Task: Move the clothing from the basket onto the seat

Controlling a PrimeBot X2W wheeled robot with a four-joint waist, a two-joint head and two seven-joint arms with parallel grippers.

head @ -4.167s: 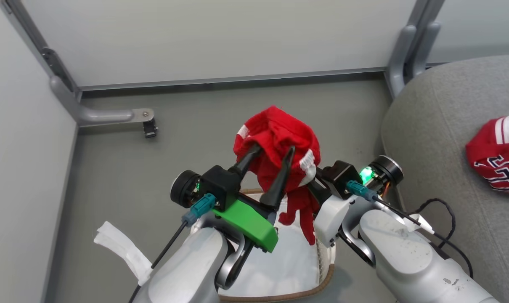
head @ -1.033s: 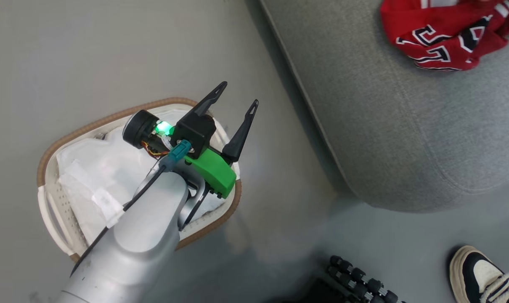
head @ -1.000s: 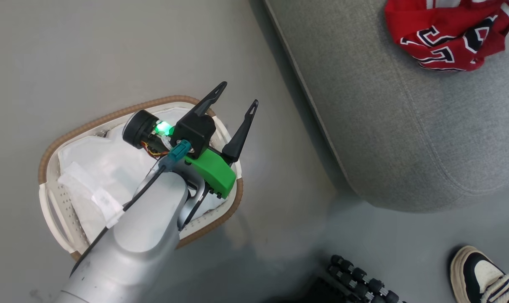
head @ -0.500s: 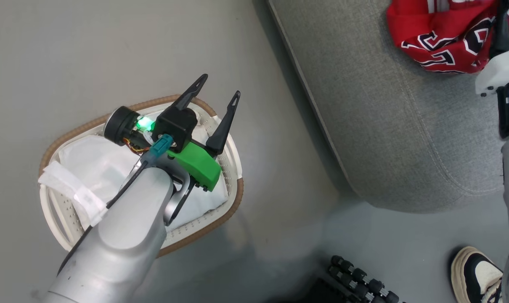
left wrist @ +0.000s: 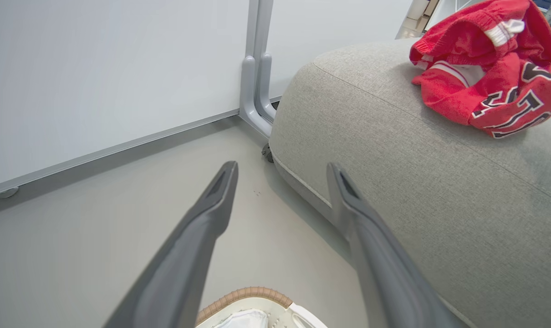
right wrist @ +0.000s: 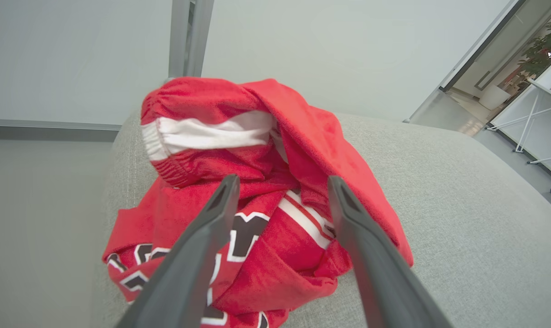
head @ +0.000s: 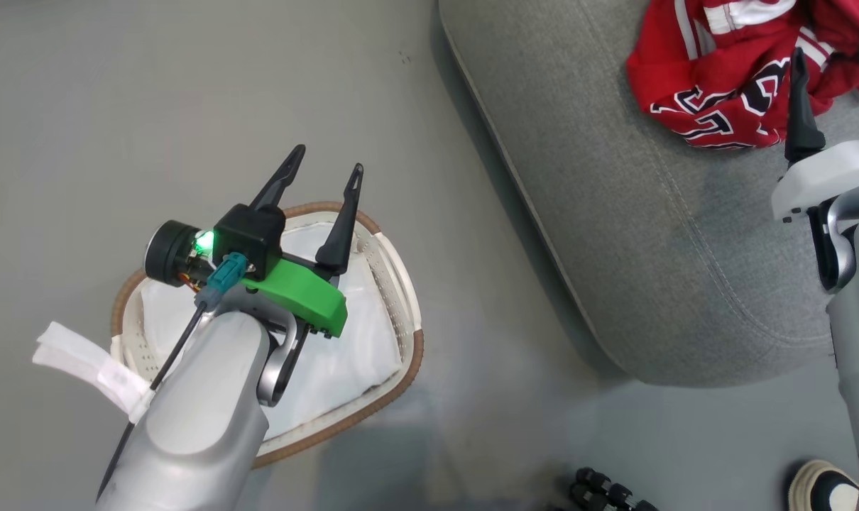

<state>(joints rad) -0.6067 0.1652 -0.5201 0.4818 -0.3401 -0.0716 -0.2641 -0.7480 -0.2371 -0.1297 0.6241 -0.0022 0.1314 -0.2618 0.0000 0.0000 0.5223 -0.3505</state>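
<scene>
Head view, clothing (head: 713, 78) heaped on seat (head: 614, 213), right gripper (head: 835, 53) open just beside it, left gripper (head: 329, 159) open above basket (head: 394, 277) rim.

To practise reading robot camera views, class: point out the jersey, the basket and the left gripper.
jersey (head: 717, 99), head view, on its lettered front.
basket (head: 390, 284), head view, on its perforated white wall.
left gripper (head: 329, 157), head view, midway between its fingertips.

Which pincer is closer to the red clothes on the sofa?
The right. The right pincer is open and pointed at the red clothes on the seat, close by; the left pincer is open above the basket, well away.
</scene>
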